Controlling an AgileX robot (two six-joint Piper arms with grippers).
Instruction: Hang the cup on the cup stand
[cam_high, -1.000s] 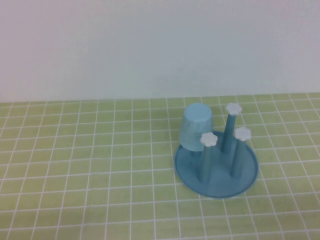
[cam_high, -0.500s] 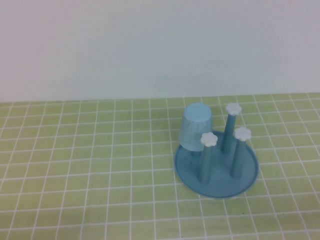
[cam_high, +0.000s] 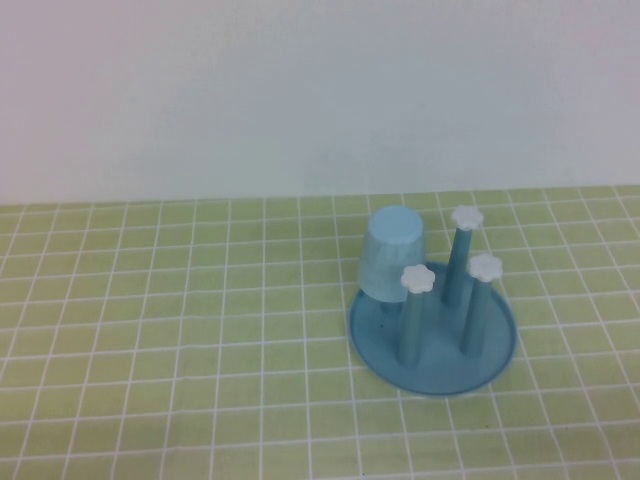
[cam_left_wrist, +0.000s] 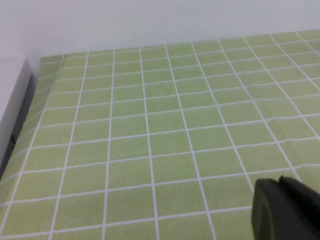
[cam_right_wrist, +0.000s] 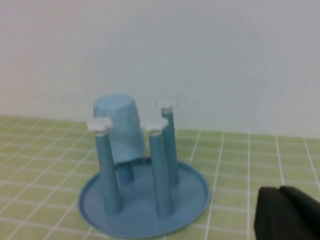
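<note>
From the high view, the cup (cam_high: 392, 253) is sitting upside down over one post of the cup stand (cam_high: 433, 315), at the far-left side of its round dish, tilted slightly. Three other posts are standing bare, each showing a white flower cap (cam_high: 417, 279). One cup and one stand are lying on the green-checked table (cam_high: 150, 330); neither arm is appearing here, so both are staying well clear of the stand.

In the left wrist view, the left gripper (cam_left_wrist: 287, 210) is showing only as a dark tip over bare table, well apart from the stand, which is not appearing at all. Its fingers are pressed together, clenched on nothing.

In the right wrist view, the right gripper (cam_right_wrist: 287, 212) is hovering high up, well back from the stand's dish, with its fingers likewise clenched and empty. The cup (cam_right_wrist: 121, 127) is hanging over the rear post, its rim just above the dish (cam_right_wrist: 145, 212), and three capped posts are counted in front and beside it.

Judging by this, the hanging is looking finished. Doing the remaining step well is meaning keeping both arms away from the stand, so that nothing is knocking the tilted cup off its post or sliding the light dish.
</note>
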